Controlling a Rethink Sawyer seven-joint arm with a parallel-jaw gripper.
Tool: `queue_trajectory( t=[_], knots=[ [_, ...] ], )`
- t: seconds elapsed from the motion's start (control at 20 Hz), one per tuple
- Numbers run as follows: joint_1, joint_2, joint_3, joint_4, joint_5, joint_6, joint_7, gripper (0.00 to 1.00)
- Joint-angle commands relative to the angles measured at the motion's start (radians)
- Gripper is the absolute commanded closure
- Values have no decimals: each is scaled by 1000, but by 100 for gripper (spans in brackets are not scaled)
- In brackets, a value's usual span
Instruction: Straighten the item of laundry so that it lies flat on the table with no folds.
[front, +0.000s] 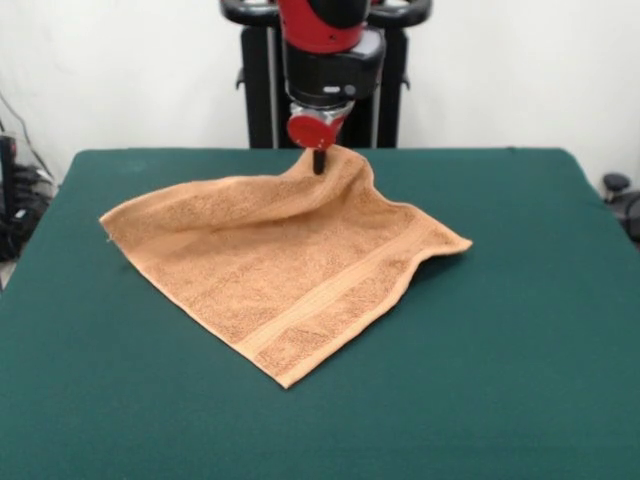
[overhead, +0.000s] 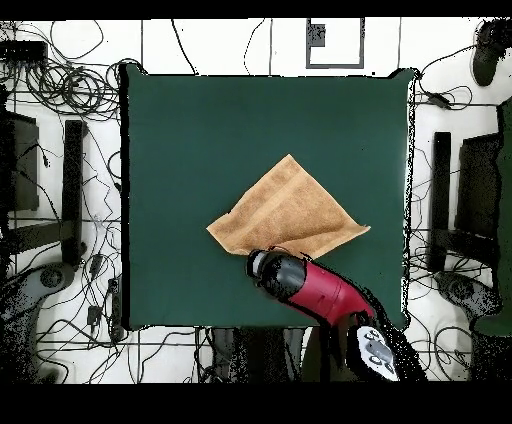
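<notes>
The orange-tan towel (front: 290, 265) lies on the dark green table (front: 520, 330), turned like a diamond with one corner toward the table's near edge. Its far corner is lifted off the table and the cloth around it ripples. My gripper (front: 319, 162) is shut on that raised far corner, just above the table. The right corner curls slightly. In the overhead view the towel (overhead: 290, 212) sits near the middle of the table (overhead: 200, 130). There the red arm (overhead: 305, 285) covers the gripper and the held corner.
The robot's black pedestal (front: 262, 90) stands behind the table's far edge. Cables (overhead: 60, 90) and black stands (overhead: 72, 190) lie on the floor around the table. Green table surface shows on all sides of the towel.
</notes>
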Motion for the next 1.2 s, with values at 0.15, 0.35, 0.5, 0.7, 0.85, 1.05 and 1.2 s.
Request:
queue_trajectory(
  t=[0.15, 0.35, 0.5, 0.7, 0.85, 1.05, 1.2],
  knots=[
    [-36, 14, 133, 101, -41, -76, -43, 100],
    [-54, 14, 143, 118, -55, -93, -45, 100],
    [-74, 14, 148, 122, -73, -97, -58, 100],
    [-101, 12, 160, 133, -94, -105, -59, 100],
    [-109, 12, 163, 138, -106, -109, -54, 100],
    [-124, 13, 170, 138, -124, -110, -55, 100],
    [-129, 15, 172, 138, -132, -111, -54, 100]
  ],
)
